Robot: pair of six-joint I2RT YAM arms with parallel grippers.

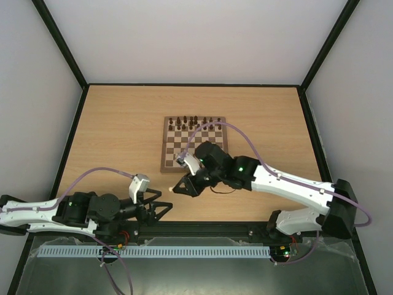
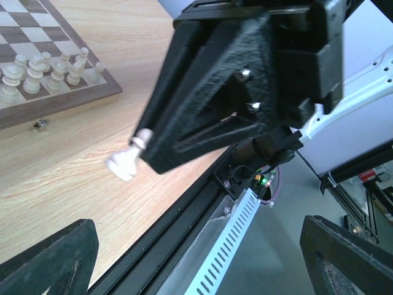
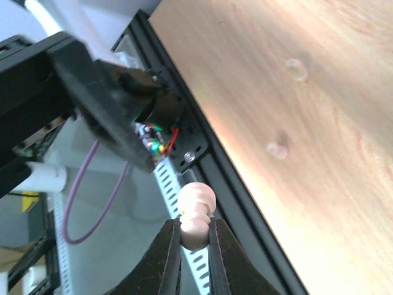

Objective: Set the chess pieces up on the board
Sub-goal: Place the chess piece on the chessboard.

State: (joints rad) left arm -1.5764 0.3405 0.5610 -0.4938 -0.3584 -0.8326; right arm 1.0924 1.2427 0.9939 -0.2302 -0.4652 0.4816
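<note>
A: What is the right end effector [image 3: 195, 232] doing?
B: It is clamping a pale pawn [image 3: 196, 209] and holding it over the tabletop [image 1: 123, 135], near the front side of the board [image 1: 167, 165].
A: And the left end effector [image 1: 161, 206]?
B: Its jaws are standing wide apart, gripping nothing, just beside that pawn.

walls [image 1: 196, 37]: plain white | table [image 1: 123, 123]: light wood | frame [image 1: 61, 43]: black posts | light: even

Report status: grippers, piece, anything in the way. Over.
Left gripper open, empty. Right gripper shut on pale piece, short of the board, near side. Left gripper close beside it; nothing else between piece and board.
</note>
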